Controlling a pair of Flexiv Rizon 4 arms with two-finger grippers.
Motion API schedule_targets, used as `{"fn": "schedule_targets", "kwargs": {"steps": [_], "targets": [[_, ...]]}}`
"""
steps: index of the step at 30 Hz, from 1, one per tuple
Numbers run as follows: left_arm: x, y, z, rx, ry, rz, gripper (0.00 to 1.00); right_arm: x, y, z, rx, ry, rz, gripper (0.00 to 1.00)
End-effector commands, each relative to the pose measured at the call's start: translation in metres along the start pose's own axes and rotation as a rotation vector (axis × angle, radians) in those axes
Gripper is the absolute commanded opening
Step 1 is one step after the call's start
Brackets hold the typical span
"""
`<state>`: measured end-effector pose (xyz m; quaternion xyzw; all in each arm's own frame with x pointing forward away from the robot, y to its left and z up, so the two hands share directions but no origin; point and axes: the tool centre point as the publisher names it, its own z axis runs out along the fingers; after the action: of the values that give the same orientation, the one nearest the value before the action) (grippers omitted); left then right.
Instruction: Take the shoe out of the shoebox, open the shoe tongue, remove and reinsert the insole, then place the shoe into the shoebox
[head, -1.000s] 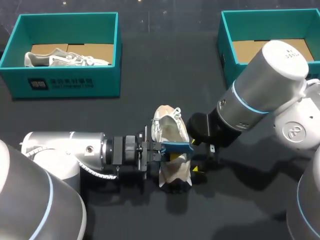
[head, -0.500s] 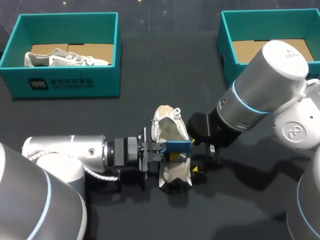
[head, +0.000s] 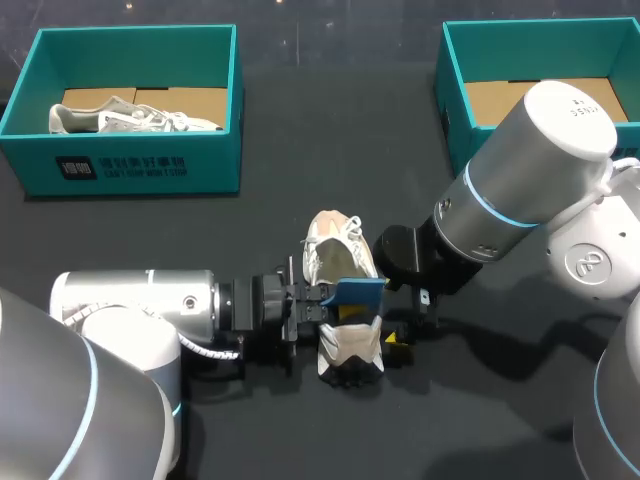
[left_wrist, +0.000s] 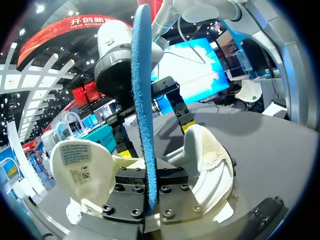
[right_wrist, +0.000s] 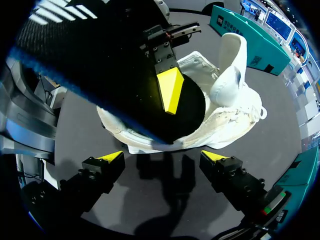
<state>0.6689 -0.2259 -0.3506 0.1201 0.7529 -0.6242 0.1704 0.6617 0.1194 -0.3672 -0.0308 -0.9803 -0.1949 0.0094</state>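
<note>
Progress looks about halfway, judged from how things lie. At the upper left of the head view stands a teal shoebox (head: 200, 160) with a pale sneaker (head: 130, 118) lying in it, apart from the handling. From the lower left my left arm (head: 140, 315) reaches to the middle, and the left gripper (head: 322, 298) is clamped on the blue insole (head: 358, 292). In the left wrist view the insole stands edge-on, rising from between the closed fingers. Under it, at the centre of the frame, the white shoe (head: 335, 255) lies on the dark table (head: 330, 130), well apart from both boxes, its tongue (left_wrist: 80, 160) folded up and open.

So taking out and opening appear done, and the insole looks lifted out, or nearly so. Whether any part of it rests inside the shoe I cannot tell. Right of the shoe the right gripper (right_wrist: 162, 159) hangs with fingers spread wide and nothing between them, the shoe just ahead. My right arm (head: 530, 180) comes in from the right edge. At the upper right a second teal shoebox (head: 452, 100) shows a brown cardboard floor. Left to do, I judge: reinserting the insole and boxing the shoe.
</note>
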Motion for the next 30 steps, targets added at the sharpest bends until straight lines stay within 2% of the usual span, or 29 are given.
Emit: {"fn": "schedule_targets", "kwargs": {"steps": [1, 6, 7, 8, 14, 21, 30], "targets": [[-0.002, 0.01, 0.011, -0.016, 0.006, 0.005, 0.0, 0.001, 0.0, 0.001, 0.0, -0.002, 0.0, 1.0], [-0.003, 0.006, 0.01, -0.015, 0.012, -0.002, 0.0, 0.001, 0.0, 0.001, 0.0, -0.002, 0.0, 1.0], [-0.003, 0.005, 0.01, -0.012, 0.014, -0.002, 0.04, 0.001, 0.0, 0.001, 0.0, -0.002, 0.0, 1.0], [-0.003, 0.003, 0.01, -0.009, 0.015, -0.001, 0.14, 0.001, 0.0, 0.001, 0.0, -0.002, 0.0, 1.0], [-0.002, -0.01, 0.008, 0.02, 0.019, 0.012, 0.29, 0.001, 0.0, 0.001, 0.0, -0.002, 0.0, 1.0], [0.0, -0.03, 0.004, 0.056, 0.015, 0.031, 0.35, 0.001, 0.0, 0.001, 0.0, -0.002, 0.0, 1.0], [0.005, -0.054, -0.002, 0.05, 0.013, 0.052, 0.31, 0.001, 0.0, 0.001, 0.0, -0.002, 0.0, 1.0]]}}
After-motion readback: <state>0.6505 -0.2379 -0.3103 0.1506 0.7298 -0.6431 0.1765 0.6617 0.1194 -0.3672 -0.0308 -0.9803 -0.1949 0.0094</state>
